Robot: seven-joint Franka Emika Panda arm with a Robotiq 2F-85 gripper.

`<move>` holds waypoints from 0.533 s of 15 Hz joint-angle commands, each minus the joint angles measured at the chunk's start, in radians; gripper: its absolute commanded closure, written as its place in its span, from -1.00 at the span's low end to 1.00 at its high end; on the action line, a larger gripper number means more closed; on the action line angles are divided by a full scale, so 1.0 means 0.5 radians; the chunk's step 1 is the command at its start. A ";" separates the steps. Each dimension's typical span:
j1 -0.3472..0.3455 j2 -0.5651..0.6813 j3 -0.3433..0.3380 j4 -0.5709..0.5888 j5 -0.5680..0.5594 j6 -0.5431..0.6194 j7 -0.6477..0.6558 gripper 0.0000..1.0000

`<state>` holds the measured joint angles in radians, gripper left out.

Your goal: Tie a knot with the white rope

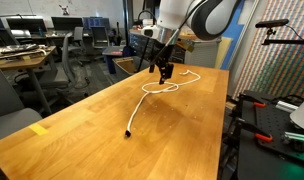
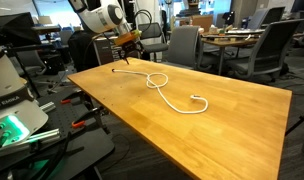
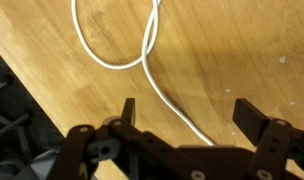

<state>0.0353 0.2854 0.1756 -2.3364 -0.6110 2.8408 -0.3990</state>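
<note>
The white rope [image 1: 155, 93] lies on the wooden table [image 1: 82, 130] with a loop near the far end and a long tail running to a dark tip toward the near side. It also shows in an exterior view [image 2: 164, 88]. In the wrist view the rope [image 3: 147, 55] crosses itself above the jaws and one strand runs down between the fingers. My gripper [image 3: 187, 115] is open and empty, hovering well above the rope near the loop. It shows in both exterior views [image 1: 166, 72] [image 2: 125, 45].
The table edge [image 3: 37, 95] runs close to the gripper in the wrist view. Office chairs [image 2: 184, 45] and desks stand behind the table. Equipment with cables [image 2: 17, 125] sits beside the table. A yellow tape patch [image 1: 39, 129] marks the table's near side.
</note>
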 commanded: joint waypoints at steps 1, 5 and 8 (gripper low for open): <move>-0.094 0.023 0.116 -0.014 0.219 -0.015 -0.207 -1.00; -0.157 0.057 0.228 0.051 0.603 -0.232 -0.520 -1.00; -0.070 0.061 0.111 0.146 0.434 -0.423 -0.742 -1.00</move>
<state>-0.0387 0.3170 0.2781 -2.3198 -0.3457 2.7122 -0.6703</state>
